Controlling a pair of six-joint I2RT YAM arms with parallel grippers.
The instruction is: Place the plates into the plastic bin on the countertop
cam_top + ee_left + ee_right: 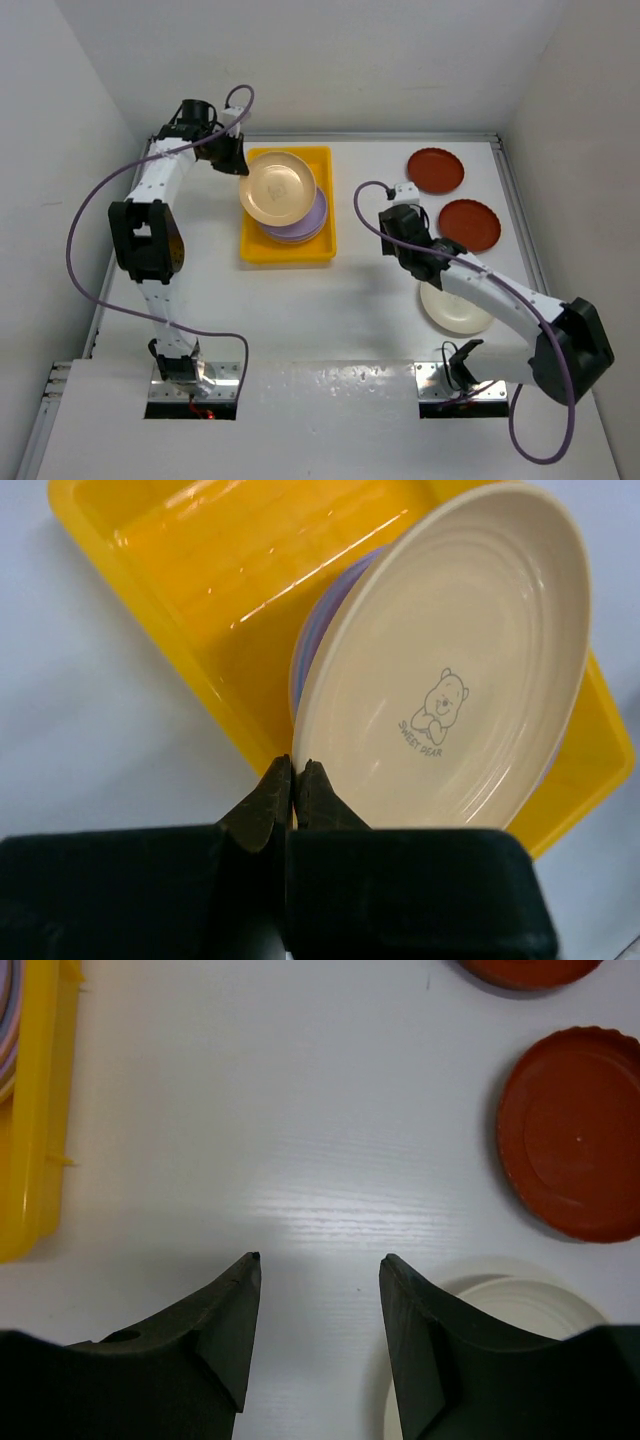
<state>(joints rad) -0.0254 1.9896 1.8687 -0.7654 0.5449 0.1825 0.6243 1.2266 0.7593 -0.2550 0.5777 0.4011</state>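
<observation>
White walls on three sides; flat white countertop (350, 300), pale rails at the edges.

Far left: left gripper (293, 785), jaws pressed almost together on the near rim of the tan plate (450, 670). As far as the wrist view shows, the thin edge is pinched between the pads. Plate tilted, its far side resting on the lilac plates (308, 230) stacked inside the yellow bin (200, 570), overhanging the stack toward the arm.

Risk: let go at this slant and the plate may slide off the stack, ride up on the bin's raised wall, or skate out over it. Smooth plastic on smooth plastic, so probably little grip. A shove while lowering could also push the stack askew.

Tan plate: round, shallow, ringed ridges, small bear print at centre. Bin: glossy, rectangular, bright highlights on its floor.

Middle right: right gripper (318, 1260) part open, nothing in it, over bare table. Cream plate (520, 1305) just beside its right finger, partly hidden by it.

Further right: two red-brown plates (570, 1150), matte, faintly wavy rims, flat on the table, well apart from the bin.
</observation>
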